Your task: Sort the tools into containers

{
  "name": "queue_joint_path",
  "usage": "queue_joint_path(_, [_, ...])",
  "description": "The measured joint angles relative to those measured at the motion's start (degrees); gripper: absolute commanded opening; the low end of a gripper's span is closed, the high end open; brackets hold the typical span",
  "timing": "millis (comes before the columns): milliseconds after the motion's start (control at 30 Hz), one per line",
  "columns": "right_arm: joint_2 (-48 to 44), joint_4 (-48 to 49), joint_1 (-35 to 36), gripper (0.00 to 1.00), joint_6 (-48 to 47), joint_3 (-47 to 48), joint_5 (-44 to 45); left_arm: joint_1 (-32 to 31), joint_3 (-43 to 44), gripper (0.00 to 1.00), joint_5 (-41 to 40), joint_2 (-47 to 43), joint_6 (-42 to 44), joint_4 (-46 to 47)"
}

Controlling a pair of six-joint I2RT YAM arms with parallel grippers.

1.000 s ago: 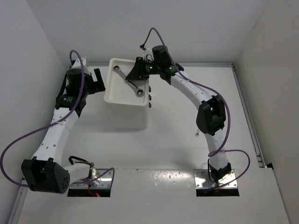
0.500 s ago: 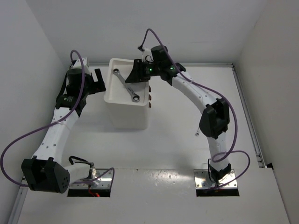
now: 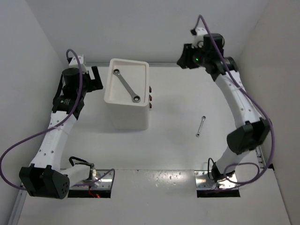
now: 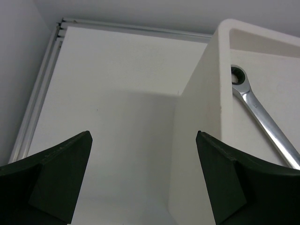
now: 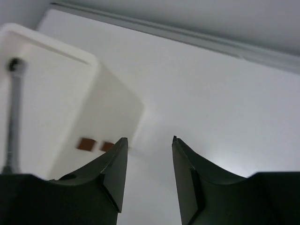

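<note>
The container is a tall white drawer box (image 3: 125, 110) with a shallow tray top (image 3: 140, 70) and reddish-brown knobs (image 3: 151, 97) on its right face. A long silver wrench (image 3: 127, 86) lies diagonally in the tray. It shows again in the left wrist view as the wrench (image 4: 260, 123) and in the right wrist view as the wrench (image 5: 13, 117). A shorter wrench (image 3: 200, 126) lies on the table to the right. My left gripper (image 3: 97, 78) (image 4: 144, 133) stands wide open just left of the box. My right gripper (image 3: 182, 60) (image 5: 150, 138) hangs open and empty, high at the back right of the box.
White walls close in the table on the left, back and right. A metal rail (image 3: 248, 117) runs along the right edge and another rail (image 4: 40, 93) along the far left. The arm bases (image 3: 91, 180) sit at the near edge.
My right gripper opened over the tray and the long wrench settled flat there. The right arm then swung up and away to the back right, uncovering the short wrench on the table.
</note>
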Motion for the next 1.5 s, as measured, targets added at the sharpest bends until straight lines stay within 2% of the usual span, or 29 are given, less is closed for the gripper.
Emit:
queue_joint_path(100, [-9.6,-3.4,-4.7,0.45,1.9,-12.9,7.5,0.0,1.6,0.99,-2.1,0.0,0.6,0.6])
queue_joint_path(233, [-16.3,-8.7,-5.0,0.43,6.5,-27.6,13.8,0.0,2.1,0.99,-3.5,-0.1,0.2,1.5])
queue_joint_path(400, [-9.5,-13.6,-7.7,0.30,12.3,-38.2,14.7,0.0,1.4,0.99,-3.9,-0.5,-1.0,1.6])
queue_joint_path(500, [-3.6,-15.6,-11.7,0.27,14.0,-42.7,14.1,0.0,0.5,0.99,-4.4,-1.5,-1.0,1.6])
queue_joint_path(700, [4.5,-16.8,-15.8,0.27,14.9,-42.5,13.7,0.0,0.0,0.99,-5.8,-3.3,-1.0,1.5])
queue_joint_path(1133, [10.8,-16.6,-16.4,0.29,15.2,-39.4,13.0,0.0,-0.7,0.99,-6.1,-2.7,-1.0,1.4])
queue_joint_path(1500, [12.5,-17.9,-17.8,0.20,13.5,-38.2,12.5,0.0,-0.7,0.99,-6.1,-1.7,-1.0,1.6])
